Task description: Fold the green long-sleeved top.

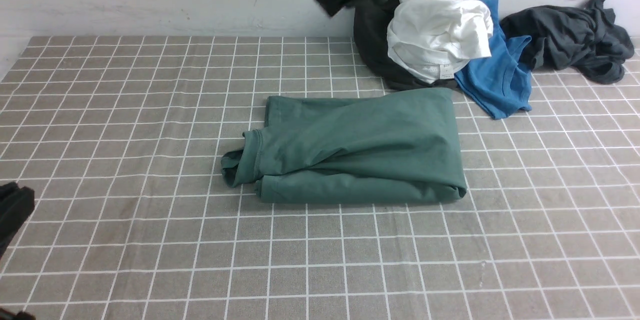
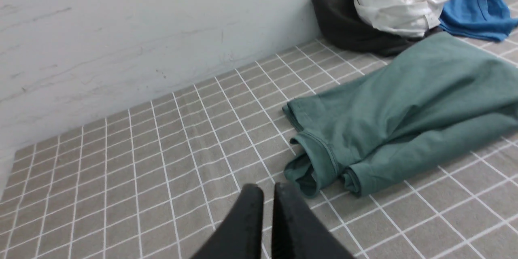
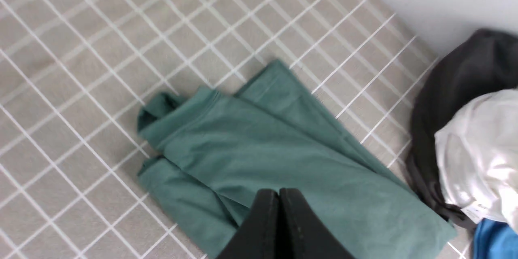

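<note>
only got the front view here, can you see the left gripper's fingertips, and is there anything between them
Observer: The left wrist view shows the left gripper, its fingers close together and no cloth between them.
Operator: and the right one, is it pinching the green top
Observer: No. The right wrist view shows the right gripper shut, its two tips side by side with no fabric of the green top caught between them.

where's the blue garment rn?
In the front view, the blue garment lies on the right side near the wall, between the white garment and the dark grey-black garment, just beyond the green top's right end.
</note>
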Robot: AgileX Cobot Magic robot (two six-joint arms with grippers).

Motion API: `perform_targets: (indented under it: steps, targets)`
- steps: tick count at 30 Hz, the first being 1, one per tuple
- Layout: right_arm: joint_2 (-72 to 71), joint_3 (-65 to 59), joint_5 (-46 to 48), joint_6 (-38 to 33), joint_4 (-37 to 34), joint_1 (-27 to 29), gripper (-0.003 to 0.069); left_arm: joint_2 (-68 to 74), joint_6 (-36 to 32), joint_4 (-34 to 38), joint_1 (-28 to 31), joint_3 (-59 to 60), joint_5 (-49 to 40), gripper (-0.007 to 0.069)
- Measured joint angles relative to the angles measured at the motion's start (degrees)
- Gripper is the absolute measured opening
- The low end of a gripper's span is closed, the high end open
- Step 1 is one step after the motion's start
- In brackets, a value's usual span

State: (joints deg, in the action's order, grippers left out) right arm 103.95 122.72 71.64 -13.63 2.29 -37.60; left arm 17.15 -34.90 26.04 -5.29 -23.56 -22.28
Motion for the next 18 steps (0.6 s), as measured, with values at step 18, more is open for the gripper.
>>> perform_targets:
  steps: [18]
  targets:
    - [-51.0, -71.5, -27.5, 5.5, -4.4, 0.0, -0.0013, -13.3, -0.3, 1.0, 0.0, 9.2, 8.9, 0.0022]
